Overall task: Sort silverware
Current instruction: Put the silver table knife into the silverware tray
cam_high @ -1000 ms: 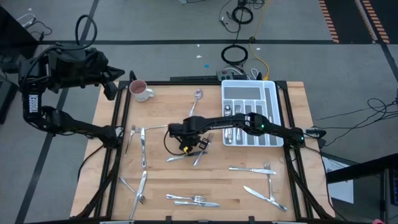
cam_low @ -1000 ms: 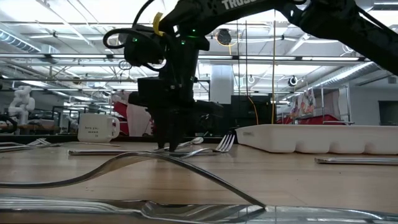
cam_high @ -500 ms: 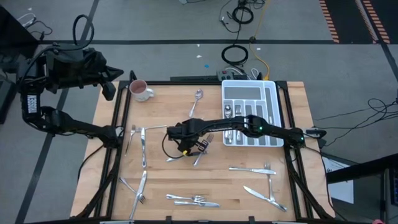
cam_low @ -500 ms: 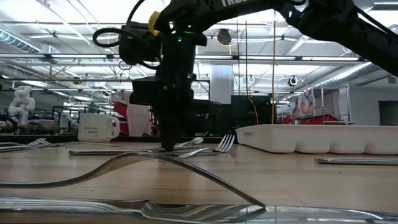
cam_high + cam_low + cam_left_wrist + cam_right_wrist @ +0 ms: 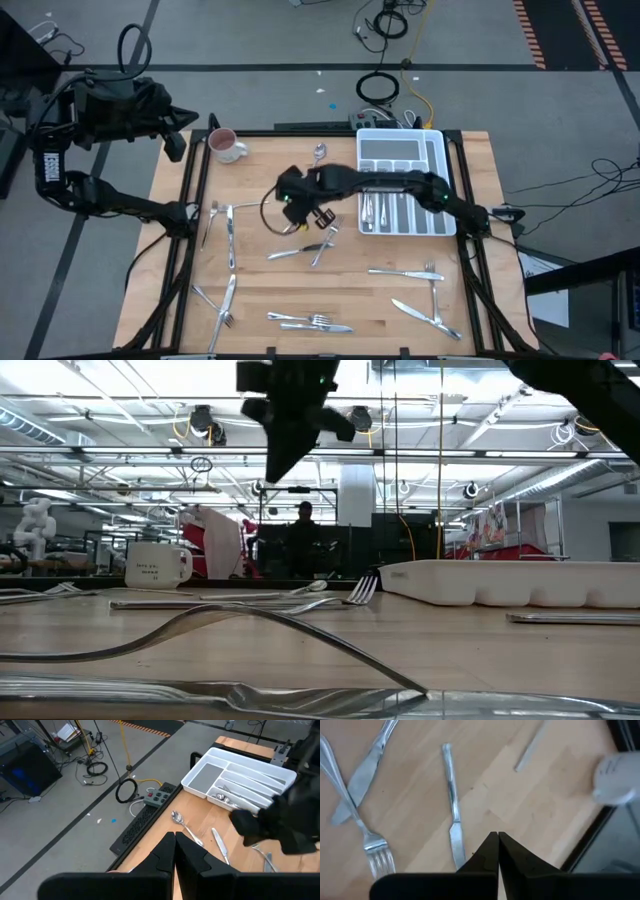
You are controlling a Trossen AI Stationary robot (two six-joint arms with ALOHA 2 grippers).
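Silver-coloured metal forks, spoons and knives mostly loose on pale wooden table, few in white compartmented tray; pick-up step; right gripper above mid-table, pressed together, seemingly empty; left gripper off-table, likewise closed; next: spread, descend onto one piece.
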